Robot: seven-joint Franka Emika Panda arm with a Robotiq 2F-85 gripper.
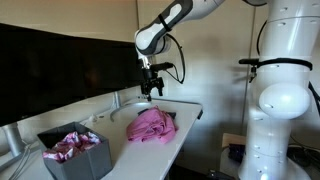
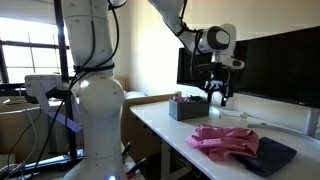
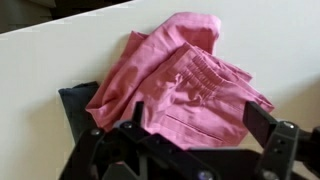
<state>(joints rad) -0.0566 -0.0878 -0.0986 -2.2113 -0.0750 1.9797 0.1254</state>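
A crumpled pink garment (image 1: 150, 125) lies on the white table (image 1: 185, 110) on top of a dark cloth (image 3: 80, 108). It shows in both exterior views, in the second as a pink heap (image 2: 225, 142) beside the dark cloth (image 2: 275, 155). My gripper (image 1: 151, 88) hangs in the air above the garment, apart from it. In the wrist view the two black fingers (image 3: 200, 125) stand wide apart with the pink garment (image 3: 180, 85) below and between them. The gripper is open and holds nothing.
A grey bin (image 1: 75, 152) with pink and white cloth in it stands at one end of the table; it also shows in an exterior view (image 2: 188, 106). Dark monitors (image 1: 60, 60) line the back of the table. A white robot base (image 1: 279, 164) stands beside the table.
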